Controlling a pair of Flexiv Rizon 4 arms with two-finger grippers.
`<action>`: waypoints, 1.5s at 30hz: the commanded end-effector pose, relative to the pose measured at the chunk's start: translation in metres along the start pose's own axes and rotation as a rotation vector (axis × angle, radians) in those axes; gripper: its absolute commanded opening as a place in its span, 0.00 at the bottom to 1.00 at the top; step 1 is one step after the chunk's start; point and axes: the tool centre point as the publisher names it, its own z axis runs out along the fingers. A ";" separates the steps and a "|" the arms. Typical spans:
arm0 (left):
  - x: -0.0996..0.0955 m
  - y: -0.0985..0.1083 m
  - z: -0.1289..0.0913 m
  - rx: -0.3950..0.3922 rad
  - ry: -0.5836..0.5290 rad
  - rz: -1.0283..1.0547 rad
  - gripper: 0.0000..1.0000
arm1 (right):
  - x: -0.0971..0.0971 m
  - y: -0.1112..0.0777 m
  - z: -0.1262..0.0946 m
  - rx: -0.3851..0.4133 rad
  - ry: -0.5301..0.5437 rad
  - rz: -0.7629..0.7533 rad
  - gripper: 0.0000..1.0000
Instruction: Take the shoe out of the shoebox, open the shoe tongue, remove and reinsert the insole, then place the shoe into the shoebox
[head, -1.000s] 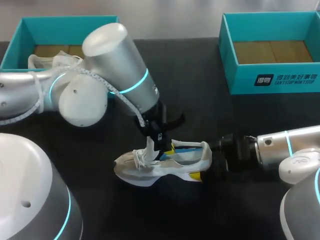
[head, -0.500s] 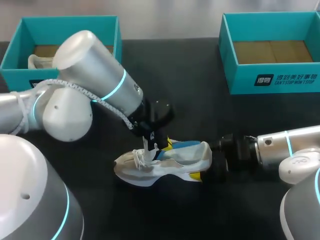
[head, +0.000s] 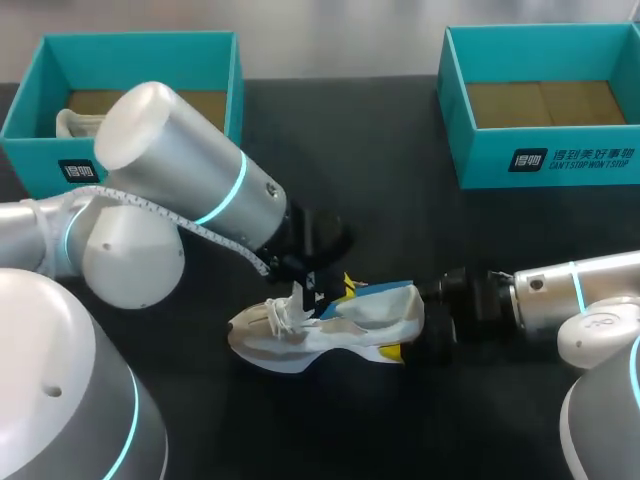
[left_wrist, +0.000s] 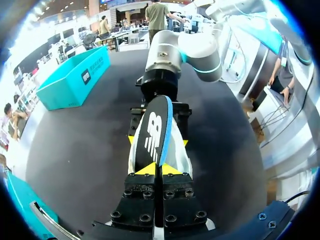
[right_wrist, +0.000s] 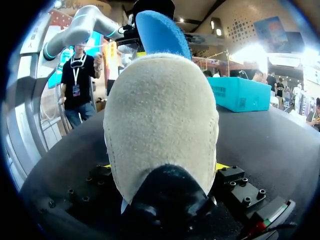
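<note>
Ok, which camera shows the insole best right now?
The left wrist view: the insole stands nearly full-length ahead of the left gripper, its dark face and blue edge clear. The head view shows only a blue strip above the shoe; the right wrist view only its blue tip.

the shoe (head: 320, 340) is laid on its sole near the middle of the table (head: 400, 200), with the toe to the left and the heel to the right. the heel is clasped from both sides by the right gripper (head: 428, 325), which is brought in from the right. the insole (head: 378, 298) is stood partly out of the shoe's opening, and one end of it is pinched between the fingers of the left gripper (head: 318, 292), which is set above the laces. the left shoebox (head: 140, 45) is placed at the back left, with a second shoe (head: 72, 122) inside it. the right shoebox (head: 545, 150) is placed at the back right, well apart from the other.
</note>
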 end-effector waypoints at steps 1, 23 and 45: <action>0.003 -0.019 0.012 -0.049 -0.030 0.013 0.00 | 0.001 0.001 0.001 0.006 0.000 0.002 0.00; 0.008 -0.031 0.015 -0.129 -0.197 0.078 0.62 | 0.001 0.001 0.001 0.006 0.000 0.002 0.00; 0.023 -0.034 0.000 -0.196 -0.368 0.078 0.47 | 0.001 0.001 0.001 0.006 0.000 0.002 0.00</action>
